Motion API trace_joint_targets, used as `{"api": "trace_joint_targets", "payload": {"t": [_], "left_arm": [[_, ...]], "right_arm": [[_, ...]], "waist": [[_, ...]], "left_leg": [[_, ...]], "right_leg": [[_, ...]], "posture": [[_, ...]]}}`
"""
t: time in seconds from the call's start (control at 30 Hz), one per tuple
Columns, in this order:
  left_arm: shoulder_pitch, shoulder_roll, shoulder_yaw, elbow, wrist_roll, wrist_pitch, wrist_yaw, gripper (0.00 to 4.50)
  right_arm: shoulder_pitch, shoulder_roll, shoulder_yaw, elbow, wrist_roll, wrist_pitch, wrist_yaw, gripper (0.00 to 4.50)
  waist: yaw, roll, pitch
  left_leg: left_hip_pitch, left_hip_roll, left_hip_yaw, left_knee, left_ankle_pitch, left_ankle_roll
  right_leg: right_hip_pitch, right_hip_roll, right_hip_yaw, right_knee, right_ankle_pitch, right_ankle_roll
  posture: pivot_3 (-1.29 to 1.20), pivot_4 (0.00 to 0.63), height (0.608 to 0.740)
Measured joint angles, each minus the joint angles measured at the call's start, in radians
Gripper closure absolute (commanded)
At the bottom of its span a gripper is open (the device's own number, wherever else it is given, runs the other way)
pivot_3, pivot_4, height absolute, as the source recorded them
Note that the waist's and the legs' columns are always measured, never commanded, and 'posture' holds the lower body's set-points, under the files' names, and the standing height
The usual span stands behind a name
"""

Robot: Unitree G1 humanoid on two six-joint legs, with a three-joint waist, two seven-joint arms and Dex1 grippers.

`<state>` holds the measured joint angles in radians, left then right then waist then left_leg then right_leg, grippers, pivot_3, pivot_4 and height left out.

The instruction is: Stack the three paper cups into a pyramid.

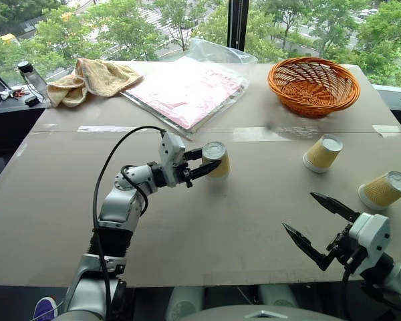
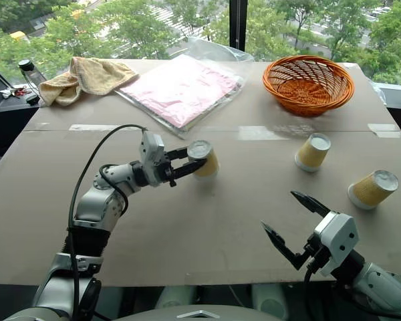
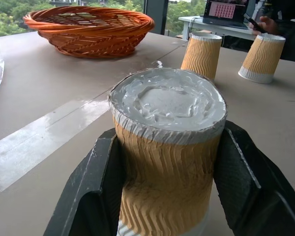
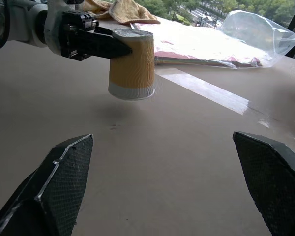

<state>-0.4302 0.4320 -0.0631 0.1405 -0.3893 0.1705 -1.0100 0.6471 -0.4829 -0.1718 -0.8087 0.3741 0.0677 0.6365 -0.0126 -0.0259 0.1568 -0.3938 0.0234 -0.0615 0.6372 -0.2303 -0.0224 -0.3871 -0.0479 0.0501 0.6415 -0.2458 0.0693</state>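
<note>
Over the middle of the brown table (image 1: 207,234) I have the left gripper (image 1: 210,162) clamped on one paper cup (image 1: 216,158), its two black fingers pressing the ribbed tan sides from either hand. That held cup is upside down, white base up and rim down, and in the right wrist view I see it hanging clear of the tabletop with its shadow below it. The left arm reaches in from my left with a black cable (image 1: 110,167) looping over it.

The second cup (image 1: 322,153) stands inverted on the table to the right of the held one, just in front of the orange basket (image 1: 313,85). The third cup (image 1: 385,189) sits further right, near the table's right edge, also base up and looking tilted in the head views. Those two are apart from each other and well apart from the held cup.

My right gripper (image 1: 319,223) hovers low at the near right corner with its fingers spread wide and nothing between them; the third cup is the nearest to it, but they do not touch.

At the far side I see a pink packet in clear plastic (image 1: 187,90), a yellow towel (image 1: 87,79) bunched at the far left corner, and a strip of clear tape (image 1: 254,134) running across the table.
</note>
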Motion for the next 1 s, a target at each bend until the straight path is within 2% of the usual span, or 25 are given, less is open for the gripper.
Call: {"api": "trace_joint_targets", "payload": {"t": [0.27,0.33,0.37,0.4,0.47,0.6,0.77,1.0], "left_arm": [[-0.064,-0.066,-0.045,0.136,0.072,-0.064,-0.011,2.54],[-0.066,-0.069,-0.048,0.145,0.073,-0.070,-0.016,1.53],[-0.068,-0.070,-0.049,0.146,0.073,-0.069,-0.021,1.21],[-0.068,-0.070,-0.049,0.147,0.073,-0.069,-0.023,0.69],[-0.068,-0.071,-0.049,0.146,0.072,-0.065,-0.025,0.05],[-0.059,-0.067,-0.024,0.103,0.044,-0.020,-0.019,0.05],[0.004,-0.007,0.048,-0.052,-0.041,0.064,-0.020,0.05],[0.226,0.081,0.125,-0.242,-0.125,0.070,-0.078,0.05]], "right_arm": [[0.094,0.037,-0.003,-0.053,-0.044,-0.035,-0.028,0.00],[0.105,0.041,-0.003,-0.059,-0.050,-0.036,-0.034,0.00],[0.113,0.043,-0.003,-0.063,-0.053,-0.036,-0.036,0.00],[0.119,0.045,-0.003,-0.067,-0.054,-0.036,-0.038,0.00],[0.125,0.049,-0.003,-0.079,-0.056,-0.036,-0.045,0.00],[0.103,0.064,-0.015,-0.086,-0.055,-0.024,-0.081,0.00],[-0.028,0.083,-0.075,-0.079,-0.045,0.065,-0.179,0.00],[-0.350,0.004,-0.115,0.044,-0.129,0.377,-0.341,0.00]], "waist": [[0.001,0.000,0.000],[0.001,0.000,0.000],[0.001,0.000,0.000],[0.001,0.000,0.000],[0.001,0.000,0.000],[0.000,0.000,0.000],[-0.003,0.000,0.000],[0.001,0.001,0.000]], "left_leg": [[0.000,0.000,0.000,0.000,0.000,0.000],[0.000,0.000,0.000,0.000,0.000,0.000],[0.000,0.000,0.000,0.000,0.000,0.000],[0.000,0.000,0.000,0.000,0.000,0.000],[0.000,0.000,0.000,0.000,0.000,0.000],[0.000,0.000,0.000,0.000,0.000,0.000],[0.001,0.001,0.000,0.000,0.000,0.000],[0.000,0.000,0.001,0.000,0.000,0.000]], "right_leg": [[0.000,0.000,0.000,0.000,-0.003,0.001],[0.000,0.000,0.000,0.000,-0.002,0.000],[0.000,0.000,0.000,0.000,-0.002,-0.002],[0.000,0.000,0.000,0.000,-0.002,-0.002],[0.000,0.000,0.000,0.000,-0.002,-0.002],[0.000,0.000,0.000,0.000,-0.002,-0.001],[0.000,0.000,0.000,0.000,-0.001,-0.002],[0.000,-0.001,0.001,0.000,-0.001,-0.003]], "posture": [[0.00,0.150,0.740],[0.00,0.150,0.740],[0.00,0.150,0.740],[0.00,0.150,0.740],[0.00,0.150,0.740],[0.00,0.150,0.740],[0.00,0.150,0.740],[0.00,0.150,0.740]]}}
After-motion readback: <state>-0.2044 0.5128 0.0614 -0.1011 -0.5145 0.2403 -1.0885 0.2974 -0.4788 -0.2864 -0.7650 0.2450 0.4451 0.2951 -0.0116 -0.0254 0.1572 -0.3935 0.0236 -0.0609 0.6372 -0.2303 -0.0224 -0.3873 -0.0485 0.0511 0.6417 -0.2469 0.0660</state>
